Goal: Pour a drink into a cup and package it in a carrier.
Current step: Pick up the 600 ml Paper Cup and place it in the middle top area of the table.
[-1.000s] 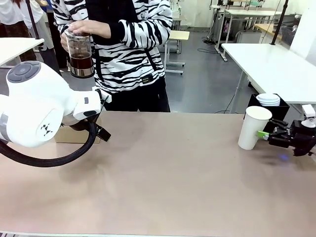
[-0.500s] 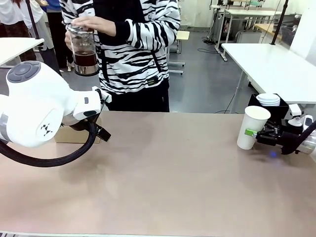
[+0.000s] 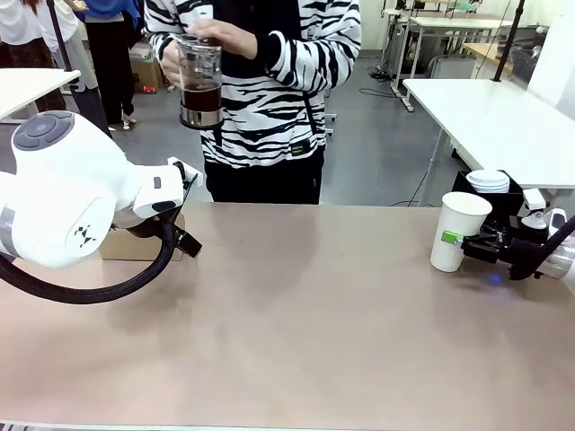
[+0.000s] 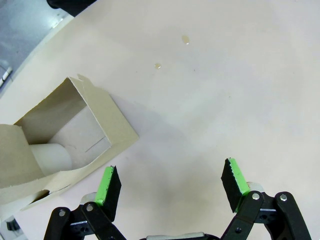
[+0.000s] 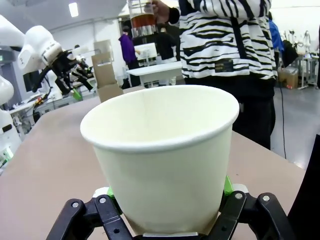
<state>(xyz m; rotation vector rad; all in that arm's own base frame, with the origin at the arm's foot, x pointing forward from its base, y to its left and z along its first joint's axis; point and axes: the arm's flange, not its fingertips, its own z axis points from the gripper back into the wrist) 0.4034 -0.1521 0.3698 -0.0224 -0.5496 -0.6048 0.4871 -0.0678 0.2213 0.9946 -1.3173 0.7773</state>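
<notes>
A person in a striped top stands at the table's far side and holds a clear glass jug [image 3: 199,79] with both hands; the dark drink [image 3: 201,99] fills its lower part. The jug [image 5: 142,14] also shows high up in the right wrist view. My right gripper [image 3: 460,241] is shut on the white paper cup [image 3: 462,229], which stands upright, lidless and empty at the table's right; its pads press the cup [image 5: 160,150] low on both sides. My left gripper [image 4: 172,182] hangs open above the table beside the brown cardboard carrier [image 4: 75,127], with a white round object inside it.
A black box of white lids [image 3: 490,182] stands just behind the cup. My bulky left arm [image 3: 63,197] covers most of the carrier [image 3: 117,244] at the table's left. White tables [image 3: 485,112] stand beyond. Small drops [image 4: 185,39] mark the tabletop.
The person has stepped to the right, carrying the jug closer to the table's middle. My right gripper has moved slightly left and closed on the cup. The left arm has not moved.
</notes>
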